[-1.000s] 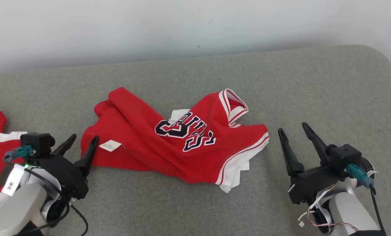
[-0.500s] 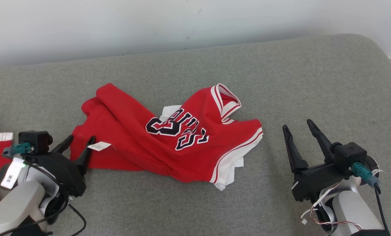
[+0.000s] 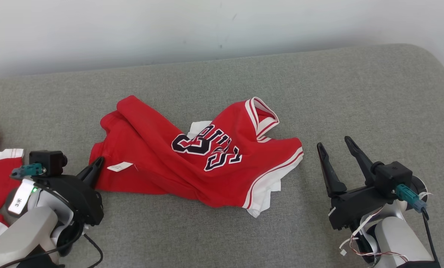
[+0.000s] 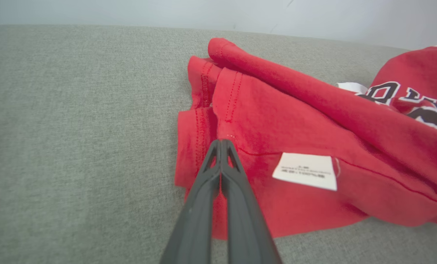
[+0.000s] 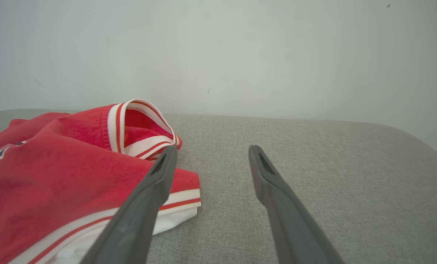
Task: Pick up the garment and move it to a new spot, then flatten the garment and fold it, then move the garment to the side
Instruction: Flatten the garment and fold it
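Crumpled red jersey (image 3: 192, 163) mid-frame on the grey bench (image 3: 356, 93).
White-trimmed, dark lettering, white tag (image 3: 120, 166) showing; left gripper (image 3: 98, 162) jaws together at its left hem, right gripper (image 3: 333, 143) jaws apart beside its right edge.

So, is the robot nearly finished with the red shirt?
Not nearly. Only the move looks done: the red jersey lies crumpled on the grey cushion. In hand: the left gripper is shut on its edge, seemingly pinching it to spread it flat. The right gripper hangs open beside it. Flattening, folding and setting aside are left.
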Available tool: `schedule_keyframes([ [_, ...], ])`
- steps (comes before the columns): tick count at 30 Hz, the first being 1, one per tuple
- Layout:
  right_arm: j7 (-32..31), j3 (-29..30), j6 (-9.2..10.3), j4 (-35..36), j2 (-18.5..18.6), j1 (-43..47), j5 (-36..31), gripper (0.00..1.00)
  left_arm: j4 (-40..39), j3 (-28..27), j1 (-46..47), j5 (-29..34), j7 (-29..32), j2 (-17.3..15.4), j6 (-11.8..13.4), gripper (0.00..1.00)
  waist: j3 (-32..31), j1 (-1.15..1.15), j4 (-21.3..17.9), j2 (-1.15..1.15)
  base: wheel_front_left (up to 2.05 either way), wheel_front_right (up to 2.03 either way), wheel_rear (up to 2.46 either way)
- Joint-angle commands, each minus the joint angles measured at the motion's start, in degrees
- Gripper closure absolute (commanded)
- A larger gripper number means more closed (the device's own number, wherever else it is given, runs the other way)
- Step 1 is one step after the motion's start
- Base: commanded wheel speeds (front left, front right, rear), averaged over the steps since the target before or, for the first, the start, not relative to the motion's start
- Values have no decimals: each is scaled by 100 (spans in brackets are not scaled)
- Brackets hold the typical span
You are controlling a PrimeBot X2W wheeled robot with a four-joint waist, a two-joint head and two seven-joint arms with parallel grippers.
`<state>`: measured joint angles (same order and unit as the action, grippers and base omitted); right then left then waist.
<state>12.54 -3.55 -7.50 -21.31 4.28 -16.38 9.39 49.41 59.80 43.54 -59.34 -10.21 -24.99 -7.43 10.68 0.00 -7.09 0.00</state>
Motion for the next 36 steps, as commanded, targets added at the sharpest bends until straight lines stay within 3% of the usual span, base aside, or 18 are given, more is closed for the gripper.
schedule_keyframes([
  [1,-15,6,2,9,31,24,-16,0,10,64,74,-96,-68,-45,1,100,-10,0,1,0,0,0,0],
  [13,-26,7,2,-29,35,140,-5,0,3,416,195,-73,-361,-55,1,100,-199,0,89,0,0,0,0],
  [20,-9,-5,2,-88,21,282,53,0,-238,391,-49,257,-499,-42,44,100,-452,0,203,0,0,0,0],
  [24,0,-1,2,-112,10,354,87,0,-718,221,-337,392,-508,-174,262,100,-572,0,299,0,0,0,0],
  [36,67,17,2,-195,-55,452,150,0,-2824,-244,-1738,611,-508,-1015,1281,100,-689,0,620,0,0,0,0],
])
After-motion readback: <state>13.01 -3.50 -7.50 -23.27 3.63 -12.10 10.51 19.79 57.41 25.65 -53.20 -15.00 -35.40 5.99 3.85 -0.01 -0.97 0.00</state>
